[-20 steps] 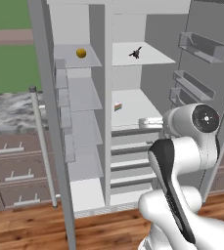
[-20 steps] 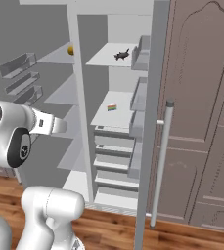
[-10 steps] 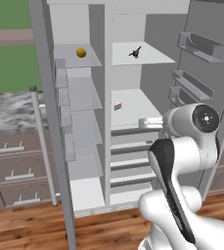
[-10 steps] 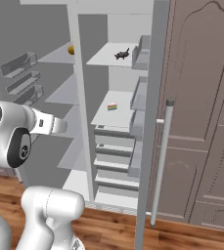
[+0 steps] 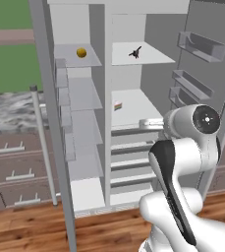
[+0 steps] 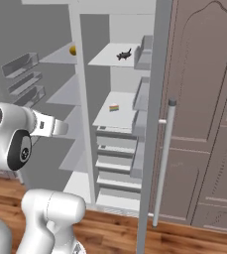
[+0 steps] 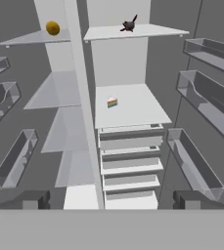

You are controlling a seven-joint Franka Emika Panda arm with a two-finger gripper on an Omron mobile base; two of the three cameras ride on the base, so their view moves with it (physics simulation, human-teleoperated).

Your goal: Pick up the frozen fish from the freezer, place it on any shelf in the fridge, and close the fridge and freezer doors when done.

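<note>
Two doors are standing wide open, and nothing is shifting compared with a second ago. The gripper (image 7: pixel 111 201) is still hanging spread wide and empty, well short of the shelves, so the reach is probably not yet beginning. The dark fish (image 7: pixel 129 24) is lying on the right compartment's top shelf (image 7: pixel 152 32). A yellow fruit (image 7: pixel 52 28) and a cake slice (image 7: pixel 112 102) are sitting elsewhere, and door bins (image 7: pixel 201 95) are flanking the approach.

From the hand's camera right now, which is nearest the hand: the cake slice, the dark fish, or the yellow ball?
1. Cake slice, middle shelf, right compartment.
2. Dark fish, top shelf, right compartment.
3. Yellow ball, top shelf, left compartment; too close to the fish to rank.
</note>
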